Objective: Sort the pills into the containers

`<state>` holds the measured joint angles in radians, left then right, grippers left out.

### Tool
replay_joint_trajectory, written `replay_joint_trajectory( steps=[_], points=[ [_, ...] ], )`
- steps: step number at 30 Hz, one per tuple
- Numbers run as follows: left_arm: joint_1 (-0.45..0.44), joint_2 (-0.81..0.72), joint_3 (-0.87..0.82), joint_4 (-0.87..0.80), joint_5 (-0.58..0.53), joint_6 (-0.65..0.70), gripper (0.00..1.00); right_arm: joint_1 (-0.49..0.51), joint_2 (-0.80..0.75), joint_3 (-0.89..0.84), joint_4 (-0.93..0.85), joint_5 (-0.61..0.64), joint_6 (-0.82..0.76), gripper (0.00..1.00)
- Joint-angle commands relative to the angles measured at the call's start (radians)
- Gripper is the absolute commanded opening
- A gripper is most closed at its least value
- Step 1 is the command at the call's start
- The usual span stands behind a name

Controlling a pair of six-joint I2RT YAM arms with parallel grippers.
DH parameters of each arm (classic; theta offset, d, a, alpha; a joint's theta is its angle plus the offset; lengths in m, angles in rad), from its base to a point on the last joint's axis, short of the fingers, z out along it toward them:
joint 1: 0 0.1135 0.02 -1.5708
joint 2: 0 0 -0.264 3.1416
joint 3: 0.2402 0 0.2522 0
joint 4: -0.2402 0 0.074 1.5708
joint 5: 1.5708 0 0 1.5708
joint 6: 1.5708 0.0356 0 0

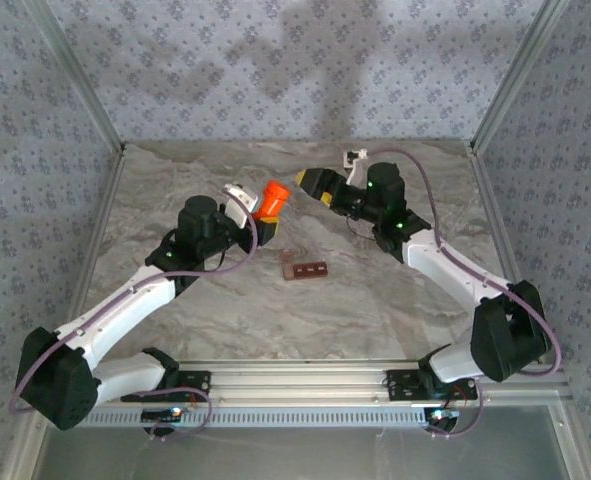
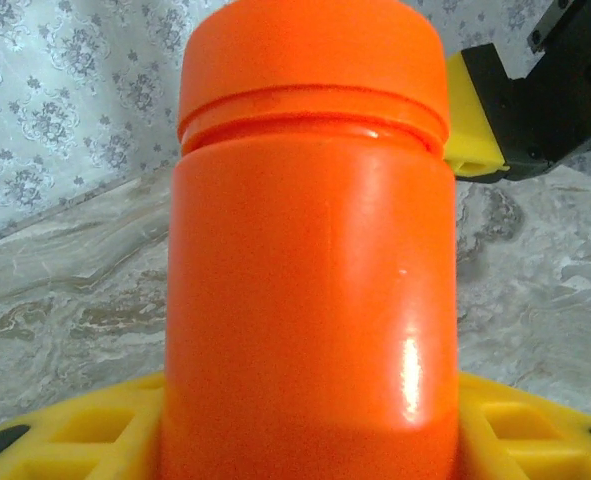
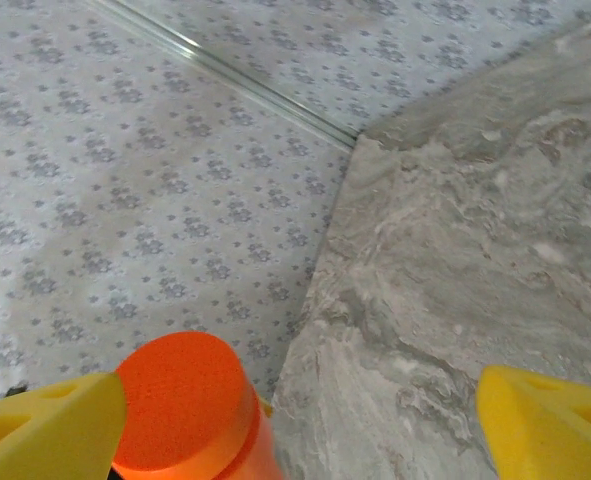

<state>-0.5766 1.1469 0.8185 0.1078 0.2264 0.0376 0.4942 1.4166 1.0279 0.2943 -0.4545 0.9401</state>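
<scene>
Orange bottle (image 2: 310, 280) sits hard against the left wrist lens, cap (image 2: 313, 60) on, with yellow pads (image 2: 85, 440) at either side of its base. The left gripper (image 1: 258, 210) is clamped on the orange bottle near table centre; in the overhead view the cap end points to about 1 o'clock. The right gripper (image 3: 295, 430) is spread wide and holds nothing, facing the cap from about 2 o'clock (the cap lies just beside one yellow finger (image 3: 45, 430); contact not resolvable). The containers (image 1: 305, 267), a dark red-brown strip, lie flat on the table (image 1: 395, 310) at about 5 o'clock from the bottle, apart from both grippers. Compartment contents are too small to tell.
</scene>
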Motion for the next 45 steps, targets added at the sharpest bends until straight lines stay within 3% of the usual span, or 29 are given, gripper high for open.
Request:
replay_joint_trajectory(
  steps=[1, 13, 22, 25, 29, 32, 36, 41, 45],
  points=[
    [-0.012, 0.001, 0.008, 0.004, -0.025, 0.040, 0.00, 0.027, 0.028, 0.047, -0.056, 0.044, 0.041, 0.92],
    [-0.036, 0.040, 0.019, 0.013, -0.028, 0.047, 0.00, 0.098, 0.079, 0.127, -0.073, 0.063, 0.012, 0.90],
    [-0.042, 0.053, 0.027, 0.027, -0.029, 0.046, 0.00, 0.122, 0.104, 0.135, -0.064, 0.046, 0.017, 0.79],
    [-0.044, 0.058, 0.032, 0.027, -0.029, 0.044, 0.00, 0.127, 0.105, 0.135, -0.060, 0.041, 0.015, 0.70],
    [-0.045, 0.062, 0.034, 0.033, -0.029, 0.040, 0.00, 0.127, 0.107, 0.130, -0.053, 0.029, 0.011, 0.48],
    [-0.046, 0.058, 0.031, 0.041, -0.025, 0.034, 0.00, 0.114, 0.102, 0.114, -0.030, 0.010, -0.003, 0.37],
    [-0.038, 0.041, 0.023, 0.048, 0.013, 0.018, 0.00, 0.058, 0.101, 0.078, 0.094, -0.084, -0.063, 0.33],
    [0.000, 0.018, 0.019, 0.075, 0.195, -0.062, 0.00, -0.029, 0.111, 0.042, 0.309, -0.314, -0.159, 0.34],
    [0.027, 0.008, 0.019, 0.086, 0.290, -0.110, 0.00, -0.051, 0.103, 0.084, 0.213, -0.413, -0.277, 0.34]
  ],
)
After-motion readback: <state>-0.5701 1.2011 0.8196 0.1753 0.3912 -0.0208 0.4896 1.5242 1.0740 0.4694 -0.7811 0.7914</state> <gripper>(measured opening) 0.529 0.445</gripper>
